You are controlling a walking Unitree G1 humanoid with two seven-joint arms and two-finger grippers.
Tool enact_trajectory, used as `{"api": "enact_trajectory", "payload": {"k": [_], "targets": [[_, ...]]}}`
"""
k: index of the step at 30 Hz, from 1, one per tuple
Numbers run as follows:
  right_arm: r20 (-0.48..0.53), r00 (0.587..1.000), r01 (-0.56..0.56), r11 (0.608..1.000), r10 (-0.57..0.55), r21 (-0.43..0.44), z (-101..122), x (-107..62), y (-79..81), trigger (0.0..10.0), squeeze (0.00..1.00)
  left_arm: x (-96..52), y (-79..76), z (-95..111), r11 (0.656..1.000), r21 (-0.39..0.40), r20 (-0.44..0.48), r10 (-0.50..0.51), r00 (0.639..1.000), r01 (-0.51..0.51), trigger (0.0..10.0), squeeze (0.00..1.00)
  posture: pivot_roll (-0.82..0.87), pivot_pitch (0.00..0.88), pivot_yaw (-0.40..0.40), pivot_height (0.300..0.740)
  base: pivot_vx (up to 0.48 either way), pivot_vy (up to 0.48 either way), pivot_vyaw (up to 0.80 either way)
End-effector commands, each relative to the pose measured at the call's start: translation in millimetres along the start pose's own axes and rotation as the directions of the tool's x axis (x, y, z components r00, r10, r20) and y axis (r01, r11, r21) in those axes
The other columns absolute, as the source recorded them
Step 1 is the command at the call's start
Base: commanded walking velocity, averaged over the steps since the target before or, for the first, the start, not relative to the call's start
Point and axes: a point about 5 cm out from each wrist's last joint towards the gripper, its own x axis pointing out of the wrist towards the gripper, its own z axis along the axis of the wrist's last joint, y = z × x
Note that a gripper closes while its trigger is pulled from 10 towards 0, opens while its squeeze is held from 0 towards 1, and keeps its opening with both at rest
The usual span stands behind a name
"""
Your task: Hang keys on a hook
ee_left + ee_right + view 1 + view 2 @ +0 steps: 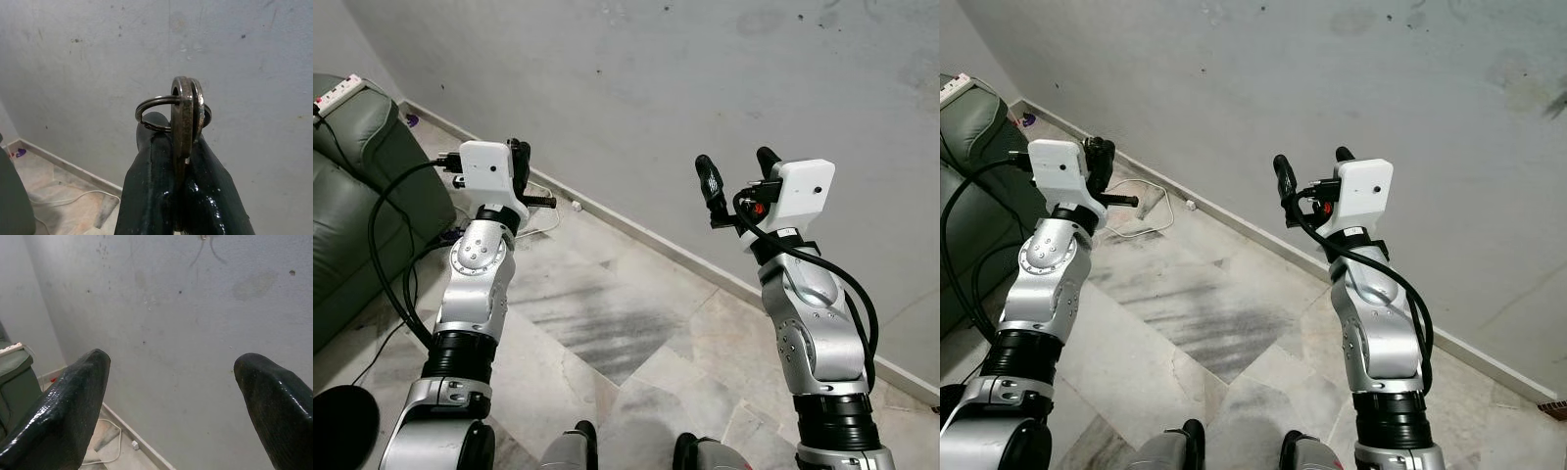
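While the right gripper gapes wide and empty, the left gripper pinches the keys.

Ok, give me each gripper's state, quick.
Left gripper: shut on the worn metal keys on a steel split ring, raised toward the grey wall.
Right gripper: open, holding nothing, raised.

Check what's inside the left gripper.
Left gripper is shut on dull metal keys, edge-on, with a thin steel split ring poking out. Key blades are hidden between the black fingers.
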Motion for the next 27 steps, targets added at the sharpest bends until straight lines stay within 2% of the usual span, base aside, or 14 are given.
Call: {"api": "enact_trajectory", "payload": {"k": [1,11,23,27], "targets": [[0.006,1.000,0.006,1.000,-0.006,0.000,0.1,-0.2,0.9,10.0,0.00,2.0,2.3,8.0,1.000,0.001,0.027,-0.005,1.000,0.005,10.0,0.00,-0.05,0.175,0.073,0.740,0.240,0.000,0.00],[0.026,0.999,0.037,0.999,-0.037,-0.003,3.0,0.3,1.4,10.0,0.00,2.4,1.4,10.0,1.000,-0.012,0.036,-0.021,0.999,0.021,10.0,0.00,-0.05,0.176,0.071,0.740,0.270,0.000,0.00],[0.044,0.997,0.064,0.998,-0.064,-0.002,5.9,1.2,-0.7,10.0,0.00,2.1,-1.2,7.7,0.999,-0.015,0.025,-0.039,0.999,0.040,10.0,0.00,-0.05,0.174,0.068,0.740,0.385,0.269,0.00],[0.043,0.997,0.067,0.998,-0.067,0.002,6.0,1.5,-1.0,10.0,0.00,1.5,-2.1,6.5,0.999,-0.024,0.020,-0.042,0.999,0.042,10.0,0.00,-0.05,0.175,0.067,0.740,0.392,0.276,-0.80]]}}
